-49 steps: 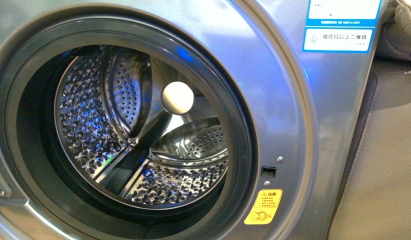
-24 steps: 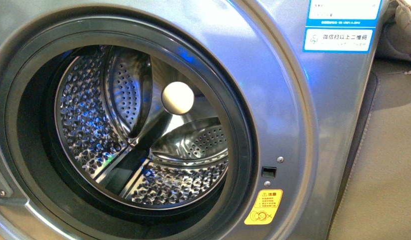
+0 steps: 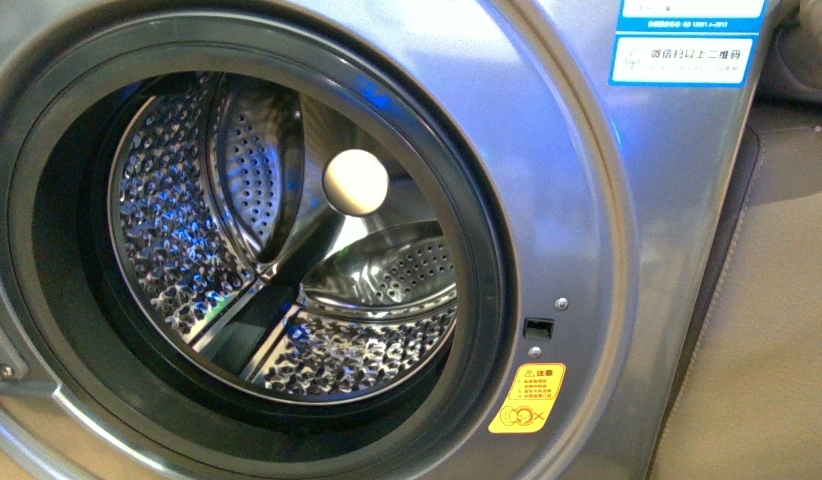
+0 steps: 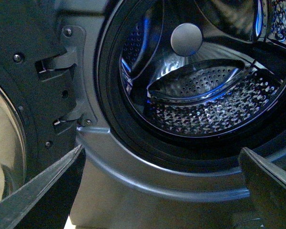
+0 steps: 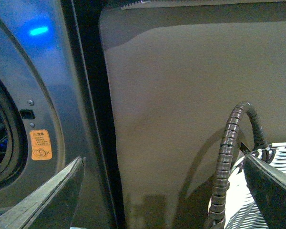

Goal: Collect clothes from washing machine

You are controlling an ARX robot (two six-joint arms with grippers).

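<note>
The grey washing machine (image 3: pixel 577 200) fills the front view, its round porthole standing open. Its perforated steel drum (image 3: pixel 187 230) shows only bare metal and a pale round hub (image 3: pixel 355 182). The clothes are out of view. My left gripper (image 4: pixel 162 191) is open just below the porthole's lower rim (image 4: pixel 133 167), with nothing between its fingers (image 4: pixel 38 191). The swung-open door (image 4: pixel 19 95) lies beside it. My right gripper (image 5: pixel 164 191) is open and empty off the machine's (image 5: pixel 47 71) right side, facing a dull tan panel (image 5: pixel 181 95).
A yellow warning sticker (image 3: pixel 527 397) sits below the door latch hole. A white woven basket (image 5: pixel 238 210) shows by the right gripper's far finger. A wrapped handle (image 5: pixel 229 152) loops up from the basket. Blue-and-white labels (image 3: pixel 682 58) sit on the machine's upper right.
The machine and its labels have shifted slightly upward in the front view. Everything else in that view has moved with them.
</note>
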